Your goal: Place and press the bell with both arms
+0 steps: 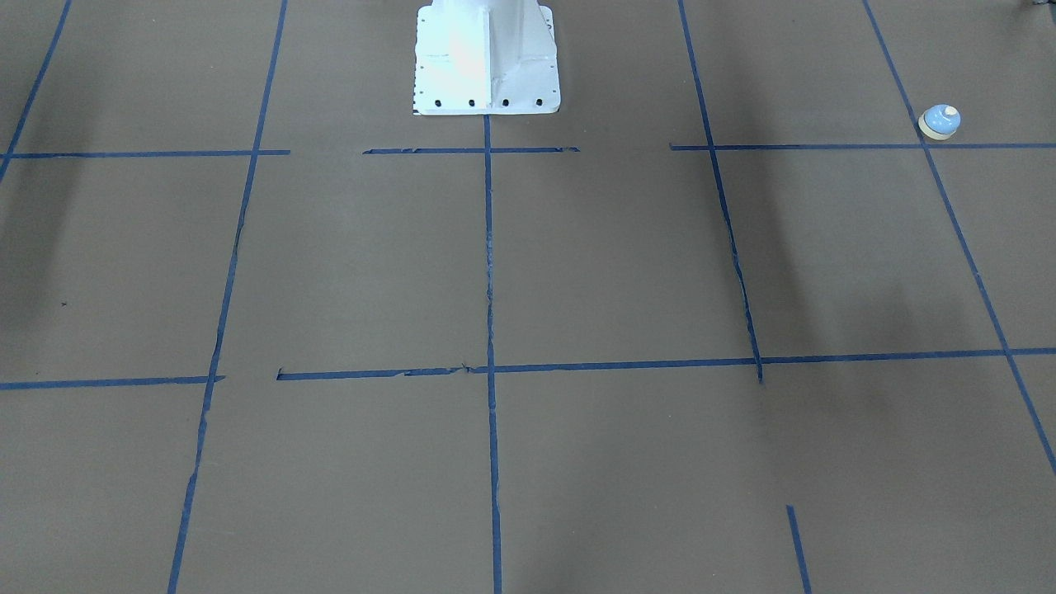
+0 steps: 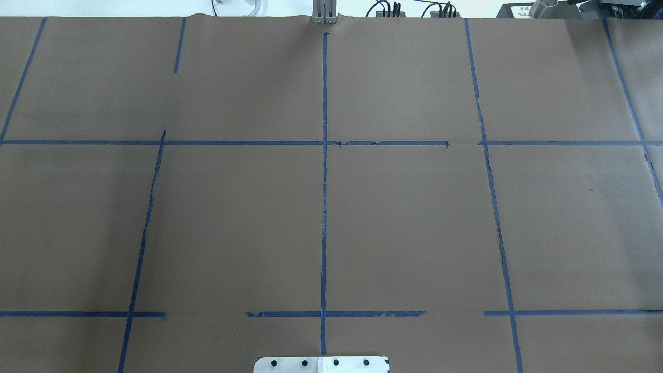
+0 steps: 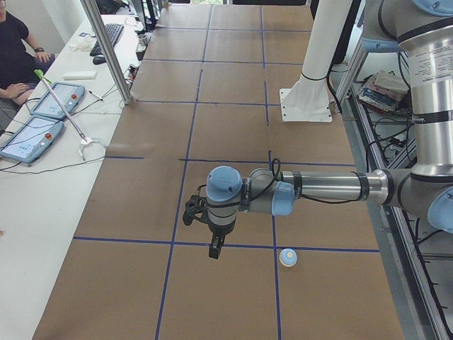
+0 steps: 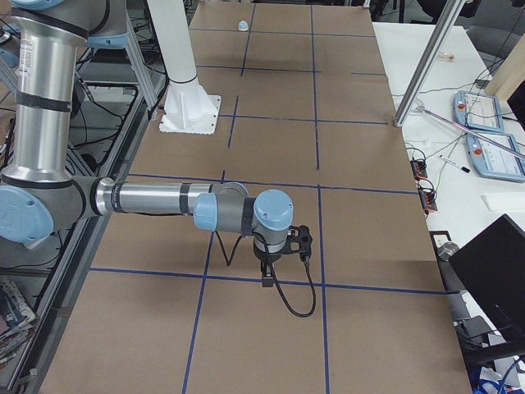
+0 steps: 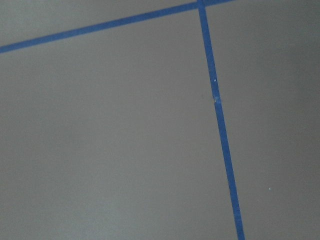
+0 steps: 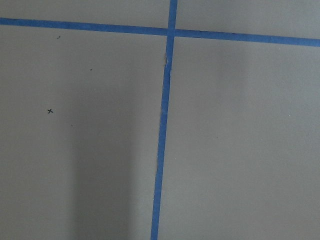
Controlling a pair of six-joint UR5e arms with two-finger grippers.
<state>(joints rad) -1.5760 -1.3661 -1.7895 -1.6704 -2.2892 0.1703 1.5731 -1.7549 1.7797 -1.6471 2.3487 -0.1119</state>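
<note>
Light-blue dome-shaped bell (image 1: 940, 122) stands on brown tabletop (image 1: 610, 264) near black left tool (image 3: 214, 249); whether this or black right tool (image 4: 267, 277) is open, I cannot tell.

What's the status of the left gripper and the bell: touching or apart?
Apart. The exterior left view shows the left gripper hanging to one side of the bell, with a bare stretch of table plainly between them.

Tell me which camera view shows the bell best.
The exterior front-facing view: the bell is sharpest there, with its blue dome, cream rim and button all distinct. Exterior left shows it smaller; exterior right shows only a tiny far speck. The overhead and both wrist views miss it.
</note>
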